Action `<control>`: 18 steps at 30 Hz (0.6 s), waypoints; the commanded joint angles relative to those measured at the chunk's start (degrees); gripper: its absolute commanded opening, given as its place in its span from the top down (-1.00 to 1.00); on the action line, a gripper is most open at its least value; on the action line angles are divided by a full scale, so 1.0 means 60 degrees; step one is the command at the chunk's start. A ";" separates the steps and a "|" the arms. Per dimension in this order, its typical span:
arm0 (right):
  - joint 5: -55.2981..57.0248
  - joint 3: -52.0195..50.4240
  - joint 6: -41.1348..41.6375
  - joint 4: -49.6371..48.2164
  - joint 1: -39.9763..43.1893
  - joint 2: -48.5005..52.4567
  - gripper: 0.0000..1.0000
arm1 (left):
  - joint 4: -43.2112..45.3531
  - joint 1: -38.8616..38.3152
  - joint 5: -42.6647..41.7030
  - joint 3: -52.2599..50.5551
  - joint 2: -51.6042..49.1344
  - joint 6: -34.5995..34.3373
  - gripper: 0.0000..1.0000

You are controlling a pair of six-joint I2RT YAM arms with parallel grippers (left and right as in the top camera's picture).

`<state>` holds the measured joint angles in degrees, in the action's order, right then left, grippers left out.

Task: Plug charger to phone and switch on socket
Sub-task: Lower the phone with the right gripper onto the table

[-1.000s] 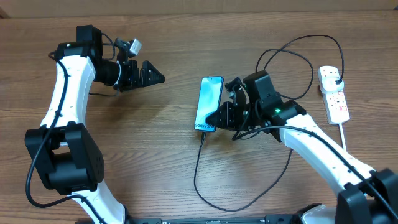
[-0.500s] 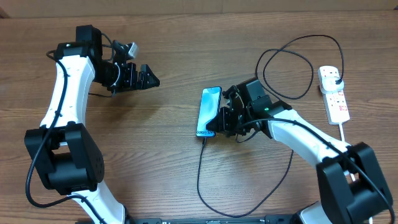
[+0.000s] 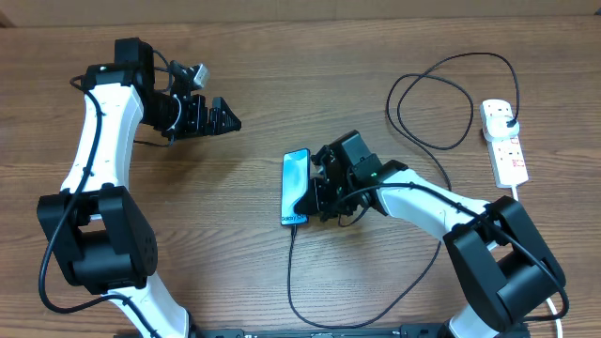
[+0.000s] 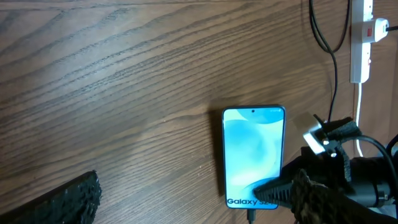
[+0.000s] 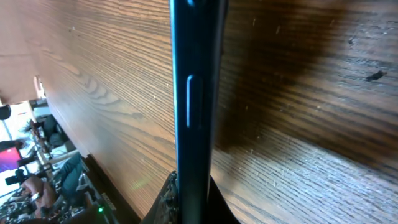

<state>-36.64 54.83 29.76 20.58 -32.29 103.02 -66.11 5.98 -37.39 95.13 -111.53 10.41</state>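
The phone (image 3: 294, 183) sits at mid-table with its light blue screen up; it also shows in the left wrist view (image 4: 252, 152). The charger cable's (image 3: 432, 94) connector tip (image 3: 293, 226) is in the phone's bottom edge. The cable loops back right to a white plug (image 3: 508, 116) in the socket, a white power strip (image 3: 505, 143). My right gripper (image 3: 315, 192) is shut on the phone's right edge, whose dark rim (image 5: 193, 112) runs between the fingers. I cannot tell if the phone is lifted. My left gripper (image 3: 223, 117) is open and empty, well to the phone's left.
The power strip (image 4: 362, 37) with a reddish switch lies at the far right, its white lead (image 3: 519, 202) running toward the front edge. Slack cable (image 3: 376, 314) curves along the table's front between the arms.
My right gripper has carried the phone left and toward the front, away from the power strip. The cable has trailed along with it. The left arm has barely moved.
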 commanded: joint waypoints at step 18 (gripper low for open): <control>0.0368 0.0040 -0.0189 -0.0091 -0.0036 -0.0058 0.81 | 0.0029 -0.0087 0.0062 0.0047 0.0164 -0.0062 -0.99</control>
<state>-34.39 54.83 29.74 20.60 -32.29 103.04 -66.11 5.98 -37.39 95.13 -111.53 10.41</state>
